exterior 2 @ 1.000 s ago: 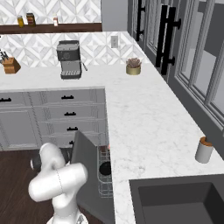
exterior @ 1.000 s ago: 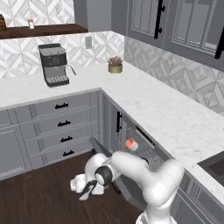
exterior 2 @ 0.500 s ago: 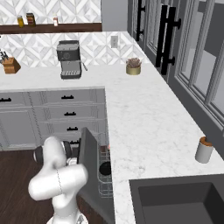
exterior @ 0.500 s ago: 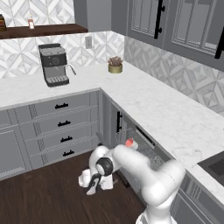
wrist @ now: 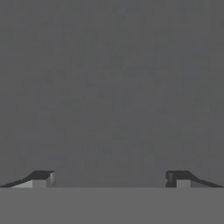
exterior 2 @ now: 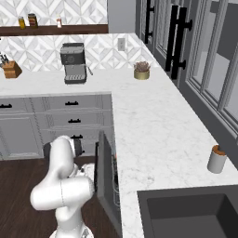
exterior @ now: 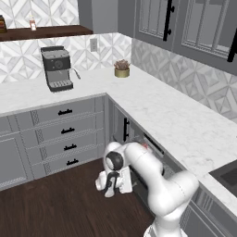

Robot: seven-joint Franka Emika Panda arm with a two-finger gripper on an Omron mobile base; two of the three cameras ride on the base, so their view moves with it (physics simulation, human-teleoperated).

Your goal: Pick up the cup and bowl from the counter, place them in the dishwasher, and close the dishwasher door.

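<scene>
The dishwasher door (exterior 2: 103, 172), a stiff flat grey panel at lower centre of the right base view, is seen nearly upright and is judged best pushed flat on its outer face (hinged, so light). The gripper (wrist: 109, 178) is held wide apart, empty, against that grey face. No writing can be read.

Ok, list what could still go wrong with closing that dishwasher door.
1. The dishwasher door is nearly upright but not yet shut; the open fingers only face its flat grey panel, so a push off-centre could slip along it.
2. The wire rack shows at the door's edge; if it sticks out, the door may stop against it.
3. The arm's elbow sits close to the cabinet front and could rub it.
</scene>
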